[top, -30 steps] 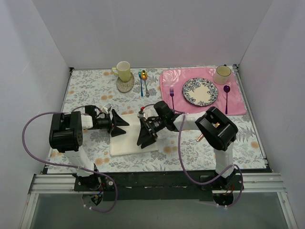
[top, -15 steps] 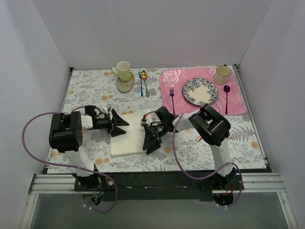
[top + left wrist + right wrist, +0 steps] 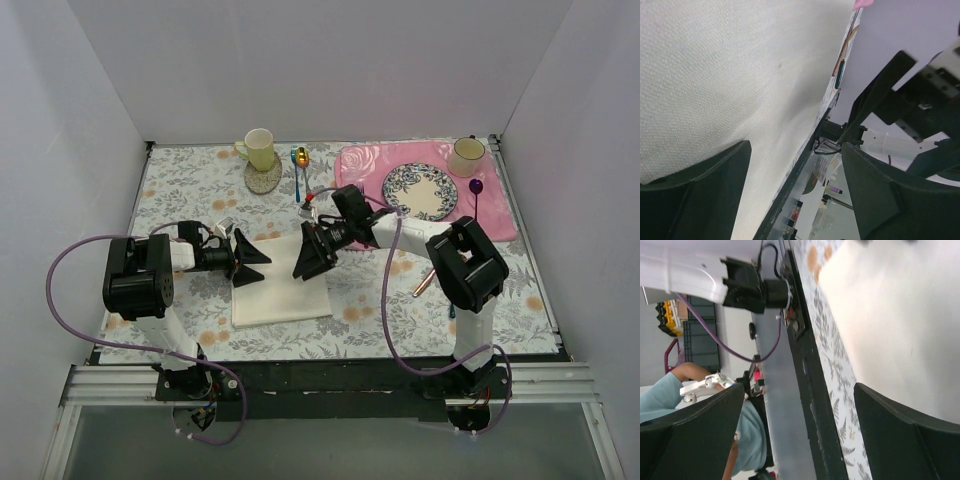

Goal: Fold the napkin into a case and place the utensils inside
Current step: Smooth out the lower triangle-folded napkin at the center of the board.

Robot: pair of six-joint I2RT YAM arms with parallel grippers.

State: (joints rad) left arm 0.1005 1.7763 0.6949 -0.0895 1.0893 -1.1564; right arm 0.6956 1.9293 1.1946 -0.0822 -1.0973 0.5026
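The cream-white napkin lies folded as a flat rectangle on the floral tablecloth; it also fills part of the left wrist view and part of the right wrist view. My left gripper is open and low at the napkin's left edge. My right gripper is open and empty over the napkin's far right corner. The copper knife lies right of the napkin, partly under my right arm. The gold-bowled spoon lies at the back beside a blue-handled spoon.
A yellow mug on a coaster stands at the back left. The pink placemat holds a patterned plate, a purple fork, a purple spoon and a cup. White walls enclose the table.
My right gripper has moved back from the napkin's near right edge to its far right corner. The napkin's right side is now uncovered. My left gripper has not moved.
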